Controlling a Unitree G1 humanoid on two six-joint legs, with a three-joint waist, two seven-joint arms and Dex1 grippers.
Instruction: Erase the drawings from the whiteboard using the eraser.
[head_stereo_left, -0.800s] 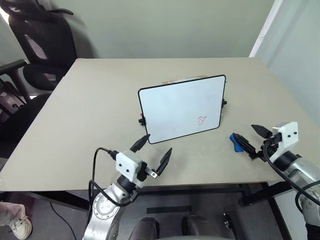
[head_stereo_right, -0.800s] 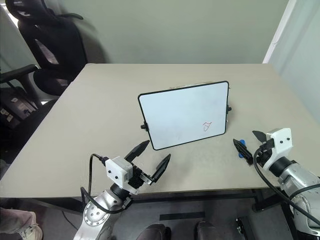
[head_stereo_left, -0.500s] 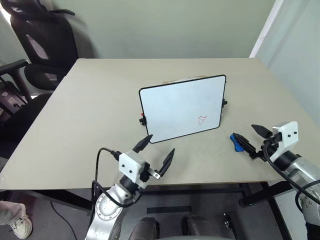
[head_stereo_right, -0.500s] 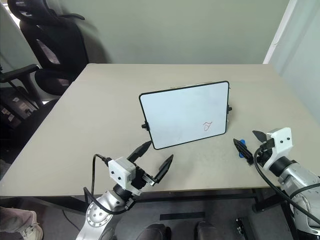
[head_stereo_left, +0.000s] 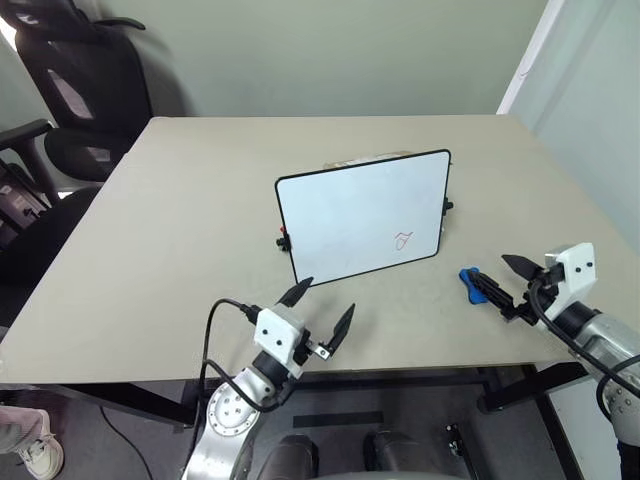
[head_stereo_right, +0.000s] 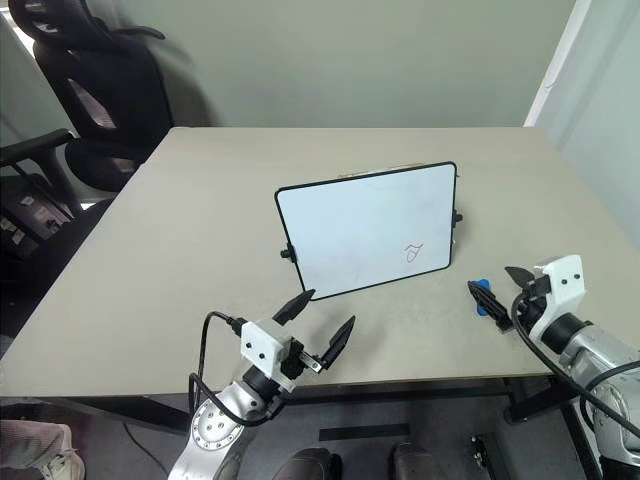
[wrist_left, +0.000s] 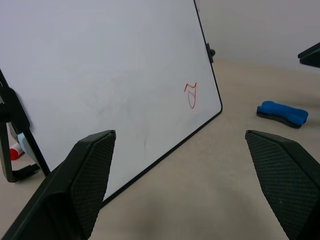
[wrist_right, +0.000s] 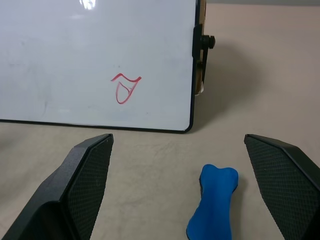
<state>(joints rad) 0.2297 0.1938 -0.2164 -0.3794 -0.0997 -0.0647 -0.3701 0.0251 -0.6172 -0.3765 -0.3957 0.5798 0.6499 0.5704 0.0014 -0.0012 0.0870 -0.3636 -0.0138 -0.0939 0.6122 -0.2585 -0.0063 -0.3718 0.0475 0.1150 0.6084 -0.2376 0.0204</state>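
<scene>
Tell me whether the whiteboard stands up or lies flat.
Standing, tilted back: the whiteboard rests on its lower edge on the table.

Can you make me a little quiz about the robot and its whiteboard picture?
1. What colour is the drawing on the whiteboard?
2. True or false: the eraser lies on the table.
3. Which gripper is nearer the eraser: A left gripper, B right gripper?

Key
1. Red.
2. True; it lies beside the whiteboard, apart from it.
3. B. Its fingers stand open, with nothing held.
</scene>
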